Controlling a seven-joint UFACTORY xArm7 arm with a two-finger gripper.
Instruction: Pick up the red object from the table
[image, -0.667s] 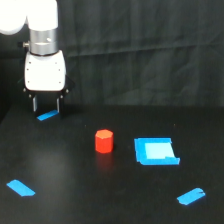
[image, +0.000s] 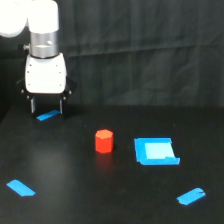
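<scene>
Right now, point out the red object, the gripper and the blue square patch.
red object (image: 104, 141), exterior view, middle of its front face.
gripper (image: 47, 106), exterior view, midway between the fingertips.
blue square patch (image: 155, 151), exterior view, its pale centre.

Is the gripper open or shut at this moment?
Open. The gripper hangs with its jaws set apart, a blue tape strip showing between them, and nothing held.

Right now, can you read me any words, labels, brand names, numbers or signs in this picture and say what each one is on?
No readable text anywhere.
Red object: plain, no label.
White gripper body: no brand or number visible.
Blue square patch and blue tape strips on the table: plain colour, no writing.
</scene>
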